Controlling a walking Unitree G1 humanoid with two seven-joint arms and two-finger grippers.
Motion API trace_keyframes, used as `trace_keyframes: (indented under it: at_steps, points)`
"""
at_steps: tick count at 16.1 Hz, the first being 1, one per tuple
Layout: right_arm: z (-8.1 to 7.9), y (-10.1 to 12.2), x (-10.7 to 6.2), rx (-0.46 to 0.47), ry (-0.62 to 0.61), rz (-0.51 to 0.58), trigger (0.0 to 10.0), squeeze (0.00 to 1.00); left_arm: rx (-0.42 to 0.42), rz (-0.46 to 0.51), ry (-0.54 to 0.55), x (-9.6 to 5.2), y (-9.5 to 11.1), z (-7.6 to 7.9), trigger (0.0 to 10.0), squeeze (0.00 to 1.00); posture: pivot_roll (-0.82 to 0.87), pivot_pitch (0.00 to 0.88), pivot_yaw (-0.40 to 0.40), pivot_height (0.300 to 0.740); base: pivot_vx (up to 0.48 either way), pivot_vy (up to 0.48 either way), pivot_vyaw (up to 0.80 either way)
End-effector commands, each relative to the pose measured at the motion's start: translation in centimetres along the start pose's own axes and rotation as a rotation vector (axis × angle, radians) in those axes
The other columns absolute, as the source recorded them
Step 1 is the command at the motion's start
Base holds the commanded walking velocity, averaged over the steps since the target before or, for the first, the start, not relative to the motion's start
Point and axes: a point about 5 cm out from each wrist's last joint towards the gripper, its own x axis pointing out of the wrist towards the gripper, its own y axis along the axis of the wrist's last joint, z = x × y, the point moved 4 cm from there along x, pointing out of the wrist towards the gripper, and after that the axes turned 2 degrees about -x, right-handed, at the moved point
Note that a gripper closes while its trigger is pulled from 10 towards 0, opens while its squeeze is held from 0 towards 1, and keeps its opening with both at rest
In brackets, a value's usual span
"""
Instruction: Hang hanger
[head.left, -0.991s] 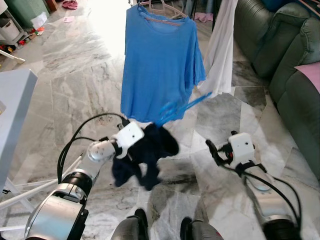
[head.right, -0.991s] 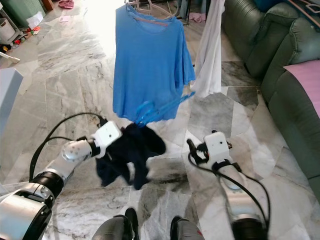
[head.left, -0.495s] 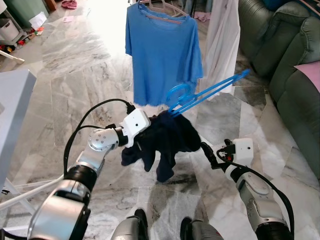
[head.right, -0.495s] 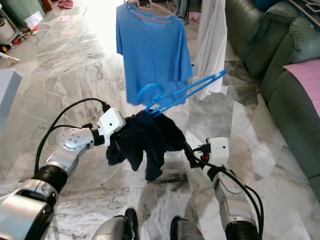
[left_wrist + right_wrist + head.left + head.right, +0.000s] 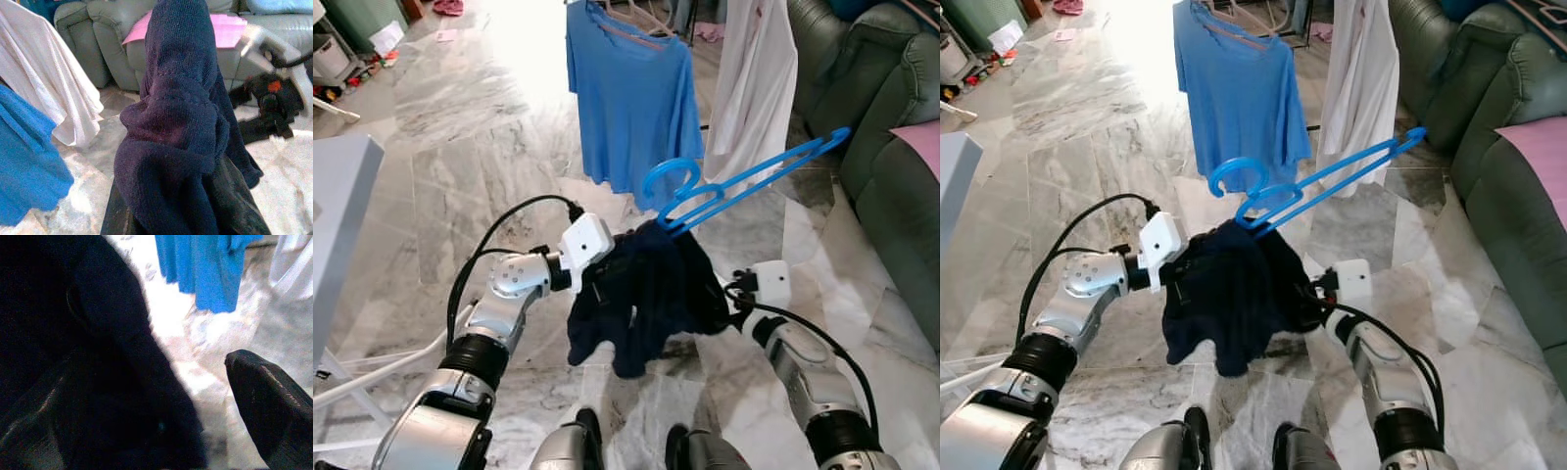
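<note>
Carrying the blue hanger (image 5: 744, 181) with the navy garment (image 5: 646, 294) clamped in the left gripper (image 5: 599, 272) jaws; right gripper (image 5: 1310, 299) jaws wide, reaching in; next: lifting toward the 12 o'clock rack.

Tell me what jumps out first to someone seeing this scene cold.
A dark navy garment bunched between both arms, the left claw clamped in it, with a bright blue hanger jutting up from it toward the sofa. Behind it hang a blue T-shirt and a white garment.
</note>
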Motion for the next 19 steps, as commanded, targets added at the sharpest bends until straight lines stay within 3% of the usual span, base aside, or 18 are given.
trace_keyframes:
  at_steps: [1, 5, 6, 7, 10, 16, 19]
  points:
    - [-0.8, -1.7, 0.0, 0.023, 0.036, -0.071, 10.0, 0.0, 0.0, 0.045, 0.006, -0.2, 1.0, -0.3, 0.0, 0.0, -0.14, 0.231, 0.043, 0.74, 0.0, 0.0, 0.0]
    - [-1.3, -4.9, -0.1, 0.07, 0.043, -0.217, 10.0, 0.0, -0.008, 0.112, -0.004, -0.1, 3.3, -0.6, 0.0, 0.0, -0.13, 0.231, 0.038, 0.74, 0.0, 0.0, 0.0]
    - [-1.0, -5.2, -0.3, 0.083, 0.029, -0.231, 3.1, 0.0, -0.005, 0.118, -0.004, -0.1, 3.6, -0.7, 0.0, 0.0, -0.13, 0.231, 0.036, 0.74, 0.0, 0.0, 0.0]
    - [-0.6, -5.6, -0.5, 0.103, 0.004, -0.251, 0.0, 0.0, -0.003, 0.128, 0.0, -0.1, 4.0, -0.9, 0.0, 0.0, -0.13, 0.231, 0.036, 0.74, 0.0, 0.0, 0.0]
    - [1.3, -6.2, -1.0, 0.173, -0.098, -0.268, 0.0, 0.0, -0.014, 0.145, 0.004, -0.3, 4.8, -1.1, 0.0, 0.0, -0.13, 0.229, 0.034, 0.74, 0.0, 0.0, 0.0]
    - [2.9, -6.0, -1.3, 0.201, -0.181, -0.246, 0.0, 0.0, -0.028, 0.163, 0.006, -0.3, 5.3, -1.2, 0.0, 0.0, -0.14, 0.221, 0.028, 0.74, 0.0, 0.0, 0.0]
    - [5.1, -5.1, -2.1, 0.251, -0.278, -0.187, 0.0, 0.0, -0.031, 0.148, 0.012, -0.5, 5.0, -1.3, 0.0, 0.0, -0.13, 0.22, 0.028, 0.74, 0.0, 0.0, 0.0]
